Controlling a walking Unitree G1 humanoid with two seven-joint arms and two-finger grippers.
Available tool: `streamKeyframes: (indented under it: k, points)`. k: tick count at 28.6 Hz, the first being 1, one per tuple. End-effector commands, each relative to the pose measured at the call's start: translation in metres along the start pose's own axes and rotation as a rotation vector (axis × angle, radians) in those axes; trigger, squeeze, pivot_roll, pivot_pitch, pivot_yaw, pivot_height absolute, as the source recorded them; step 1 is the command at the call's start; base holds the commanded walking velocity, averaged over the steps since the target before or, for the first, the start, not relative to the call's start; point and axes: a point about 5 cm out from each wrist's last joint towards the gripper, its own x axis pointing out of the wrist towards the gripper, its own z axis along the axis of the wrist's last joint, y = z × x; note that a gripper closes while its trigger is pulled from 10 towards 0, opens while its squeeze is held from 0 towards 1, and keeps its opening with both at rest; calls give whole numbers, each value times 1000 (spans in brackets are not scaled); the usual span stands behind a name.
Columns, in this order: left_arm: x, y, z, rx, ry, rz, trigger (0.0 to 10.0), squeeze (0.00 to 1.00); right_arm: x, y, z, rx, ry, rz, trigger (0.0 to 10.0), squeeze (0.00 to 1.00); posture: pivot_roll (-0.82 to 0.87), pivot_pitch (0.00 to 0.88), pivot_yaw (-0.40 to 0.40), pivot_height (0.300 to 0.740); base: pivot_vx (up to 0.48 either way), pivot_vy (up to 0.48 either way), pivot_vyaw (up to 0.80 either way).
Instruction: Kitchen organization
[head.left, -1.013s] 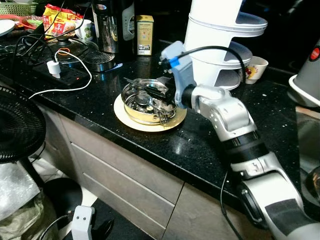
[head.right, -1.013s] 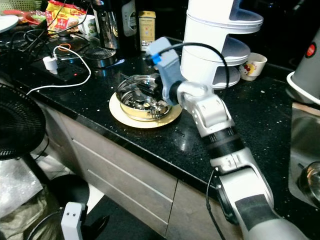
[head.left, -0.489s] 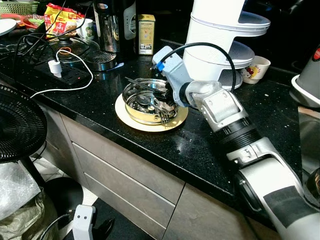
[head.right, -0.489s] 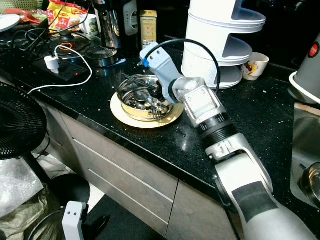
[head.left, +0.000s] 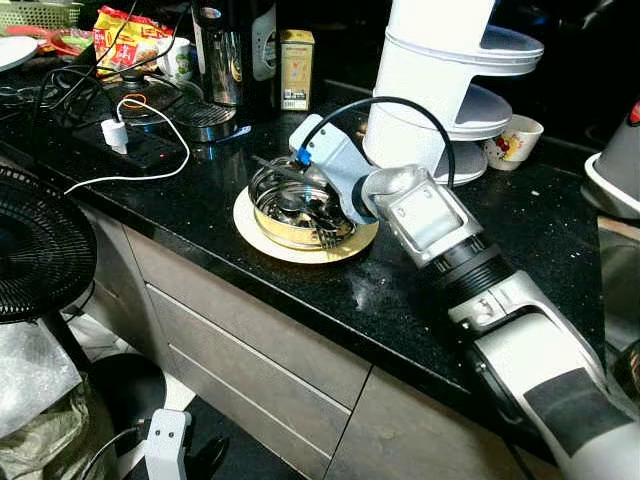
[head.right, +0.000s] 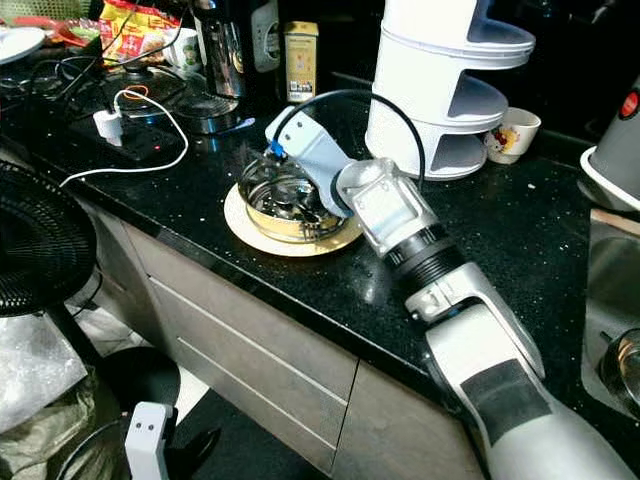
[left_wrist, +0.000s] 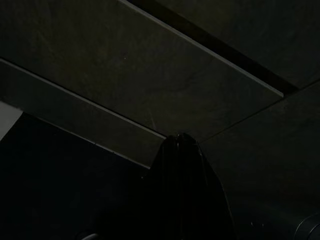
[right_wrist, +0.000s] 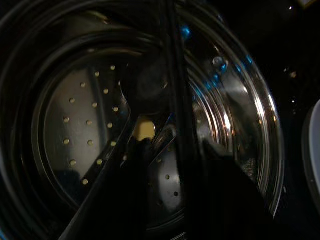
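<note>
The right gripper (head.left: 300, 195) reaches down into a steel bowl (head.left: 295, 205) that sits on a round cream plate (head.left: 300, 245) near the front edge of the black stone surface (head.left: 400, 290); the wrist view looks into the bowl's perforated metal bottom (right_wrist: 90, 135), with a long dark utensil handle (right_wrist: 175, 100) running between the two black fingers (right_wrist: 220, 200); the jaws stand apart on either side of that handle, and I cannot tell whether they press on it; more cutlery (head.left: 320, 215) lies jumbled inside the bowl; behind the bowl stands a white tiered rack (head.left: 450, 90), with a small patterned cup (head.left: 510, 140) beside it; further back are a yellow tin (head.left: 298, 68) and a dark kettle (head.left: 230, 50); to the left a white cable (head.left: 130, 170) and plug (head.left: 117, 135) lie on a power strip (head.left: 140, 150); a black fan (head.left: 40, 250) stands in front of the drawers; the left gripper (left_wrist: 182, 165) hangs low before dark cabinet fronts (left_wrist: 125, 85), its jaws together
</note>
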Motion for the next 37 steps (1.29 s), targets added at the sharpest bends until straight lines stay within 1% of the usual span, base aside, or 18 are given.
streamKeyframes:
  k: [1,10,16,19,20,21,22,23,24,26,27,28,29,31,33,34,35,37]
  points:
    - [-2,0,-5,-1,15,5,10000,0,-1,-2,0,6,10,-8,0,0,111,0,-85,740,0,0,0]
    - [-2,-1,-3,0,12,2,10000,0,-2,-2,1,20,-5,-13,0,0,110,0,-83,740,0,0,0]
    - [-1,-1,-2,2,10,0,10000,0,-6,-5,17,135,-174,25,0,0,109,0,-79,740,0,0,0]
    - [-1,-1,-1,2,8,0,10000,0,-14,-14,29,274,-329,55,0,0,109,0,-78,740,0,0,0]
    - [-1,-1,-1,2,8,0,10000,0,-14,-14,29,274,-329,55,0,0,109,0,-78,740,0,0,0]
    - [-1,-1,-1,3,6,0,10000,0,-22,-23,37,387,-444,68,0,0,110,0,-77,740,0,0,0]
    - [-1,-1,-1,3,6,0,10000,0,-22,-23,37,387,-444,68,0,0,110,0,-77,740,0,0,0]
    - [-1,-1,0,4,3,-1,10000,0,-35,-37,46,552,-623,83,0,0,110,0,-77,740,0,0,0]
    - [-1,-1,0,4,2,-2,10000,0,-39,-41,47,615,-675,109,0,0,108,0,-76,740,0,0,0]
    - [-1,-2,1,8,-3,-10,10000,0,-45,-43,47,696,-759,151,0,0,107,0,-74,740,0,0,0]
    - [-1,-2,1,8,-3,-10,10000,0,-45,-43,47,696,-759,151,0,0,107,0,-74,740,0,0,0]
    - [0,-4,2,3,-11,-41,10000,0,-50,-45,42,768,-835,203,588,0,107,0,-74,740,0,0,0]
    - [-1,-6,3,-7,-17,-63,10000,0,-53,-46,39,810,-876,232,3608,0,106,0,-71,740,0,0,0]
    - [-1,-7,3,-18,-22,-83,10000,0,-56,-46,37,847,-909,259,3922,0,106,0,-71,740,0,0,0]
    - [-2,-9,3,-17,-17,-107,10000,0,-58,-48,36,882,-948,265,4941,0,103,0,-66,740,0,0,0]
    - [-3,-9,3,-13,-16,-108,10000,0,-60,-49,36,897,-967,268,6314,0,102,0,-64,740,0,0,-606]
    - [-3,-8,3,-13,-17,-109,10000,0,-62,-51,35,929,-991,277,10000,0,101,0,-62,740,0,0,-763]
    - [-6,-9,10,-60,-56,-128,10000,0,-68,-56,35,975,-1061,293,10000,0,101,0,-62,740,0,0,-763]
